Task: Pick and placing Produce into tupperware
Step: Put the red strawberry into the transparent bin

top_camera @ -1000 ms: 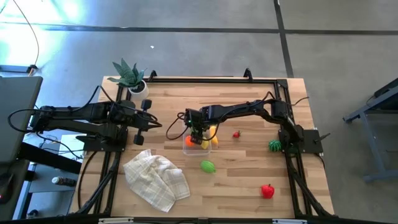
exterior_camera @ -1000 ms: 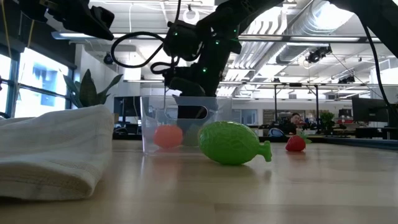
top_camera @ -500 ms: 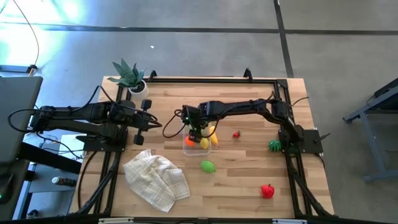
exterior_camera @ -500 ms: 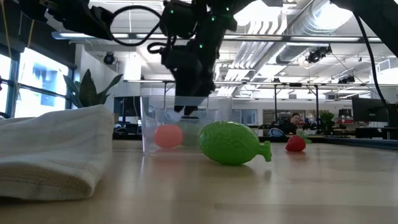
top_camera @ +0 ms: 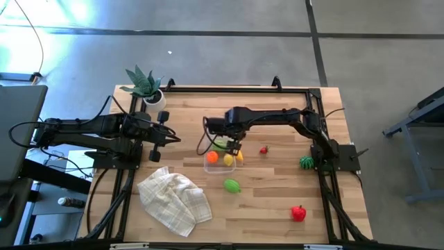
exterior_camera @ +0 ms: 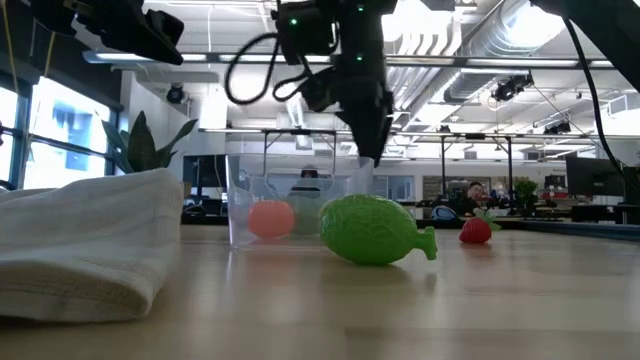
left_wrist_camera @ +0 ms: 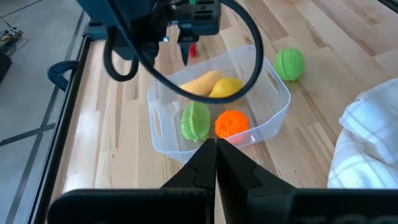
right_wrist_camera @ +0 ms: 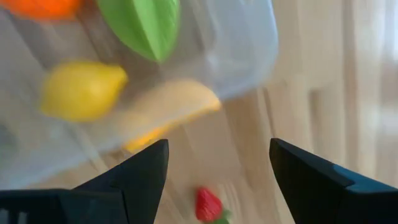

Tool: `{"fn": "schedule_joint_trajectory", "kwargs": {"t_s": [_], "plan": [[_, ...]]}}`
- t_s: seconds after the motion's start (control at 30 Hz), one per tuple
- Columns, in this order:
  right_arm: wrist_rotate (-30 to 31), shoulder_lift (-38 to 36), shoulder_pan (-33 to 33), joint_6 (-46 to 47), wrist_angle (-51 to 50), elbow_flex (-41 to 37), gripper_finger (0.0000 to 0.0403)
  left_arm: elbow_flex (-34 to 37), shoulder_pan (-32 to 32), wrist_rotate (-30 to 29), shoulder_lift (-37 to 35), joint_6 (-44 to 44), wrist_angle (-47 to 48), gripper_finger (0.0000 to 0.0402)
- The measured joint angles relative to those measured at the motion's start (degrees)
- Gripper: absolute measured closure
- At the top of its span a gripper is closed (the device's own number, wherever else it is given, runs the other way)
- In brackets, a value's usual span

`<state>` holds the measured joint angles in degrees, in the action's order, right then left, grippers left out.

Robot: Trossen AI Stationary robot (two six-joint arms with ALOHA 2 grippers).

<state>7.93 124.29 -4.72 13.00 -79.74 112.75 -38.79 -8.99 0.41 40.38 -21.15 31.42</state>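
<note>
Near the middle of the table (top_camera: pixel 277 208), the clear tub (left_wrist_camera: pixel 273 115) sat with four pieces of produce already inside: an orange (left_wrist_camera: pixel 231 123), a green piece (left_wrist_camera: pixel 195 120), a lemon (left_wrist_camera: pixel 227 87) and a banana (left_wrist_camera: pixel 198 82). The right gripper (top_camera: pixel 234 144) hung just above the tub's right rim with its fingers spread and nothing between them. The left gripper (left_wrist_camera: pixel 216 163) waited near the table's left edge, its fingers pressed together, pointed toward the tub.

Outside the tub lay a green lime-like fruit (top_camera: pixel 232 185) just in front of it, a small strawberry (top_camera: pixel 263 149) off to the right of it, a dark green piece (top_camera: pixel 306 162) near the right arm's base, and a red pepper (top_camera: pixel 298 213) well apart, toward the front right. A folded cloth (top_camera: pixel 175 196) lay at the front left and a potted plant (top_camera: pixel 146 86) stood at the back left corner.

The remaining pieces looked like light, hard, smooth plastic, so they would likely slip or roll if pinched off-centre. The rounded ones should probably be taken across their widest middle from above; the strawberry is small and would need a well-centred pinch. The tub itself looked thin and light and could slide if bumped.
</note>
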Motion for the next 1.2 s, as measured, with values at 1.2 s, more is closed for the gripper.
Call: {"fn": "schedule_joint_trajectory", "kwargs": {"t_s": [1.2], "plan": [[-9.98,-35.13,3.16,3.0,22.34,-46.89,0.0133,0.0,0.0,0.02,0.0,0.0,-0.01,0.0399]]}}
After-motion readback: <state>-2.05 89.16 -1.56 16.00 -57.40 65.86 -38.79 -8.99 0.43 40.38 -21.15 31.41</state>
